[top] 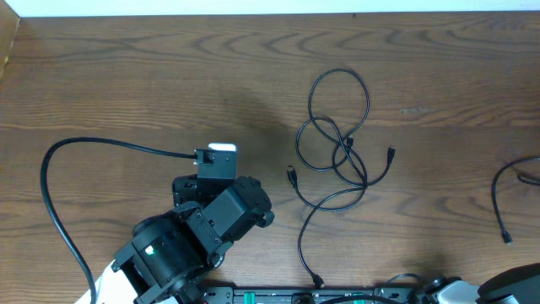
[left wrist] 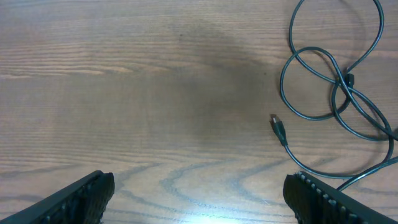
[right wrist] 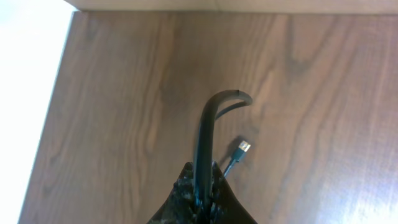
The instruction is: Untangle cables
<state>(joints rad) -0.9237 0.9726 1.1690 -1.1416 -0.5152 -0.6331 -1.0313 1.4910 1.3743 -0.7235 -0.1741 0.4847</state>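
Overhead
- Count: one tangle of cables (top: pixel 348 150), one single cable (top: pixel 496 203) apart from it, and two arms, of which the left arm (top: pixel 202 228) shows more.
- Where: the tangle lies on the wooden tabletop (top: pixel 126 84) right of middle. The single cable lies at the right edge, well apart from the tangle.
- Look: thin, glossy black cords in overlapping loops, crossing at a knot near the middle. Four small plug ends can be counted, but the number of cords in the tangle cannot be told.
- Left arm: lower left, near the tangle and not touching it. A thick arm cable (top: pixel 51 203) curves away to its left.
- Right arm (top: pixel 515 287): only a part shows, in the bottom right corner.

Left wrist
- Count: two left fingers (left wrist: pixel 74 202), one in each lower corner.
- State: wide apart, with bare tabletop (left wrist: pixel 124 93) between them and nothing held.
- Cables (left wrist: pixel 341 84): upper right, looped and crossed. One plug end (left wrist: pixel 278 127) points towards the middle.

Right wrist
- Count: one held cable (right wrist: pixel 205 137) and one gold-tipped plug (right wrist: pixel 243 148).
- State: the right fingers (right wrist: pixel 183 199) are pressed together on the held cable.
- Look: the black cable rises from the fingers and hooks over to the right. The plug lies just beside it.
- Surroundings: a white surface (right wrist: pixel 25 93) lies beyond the tabletop's left edge.
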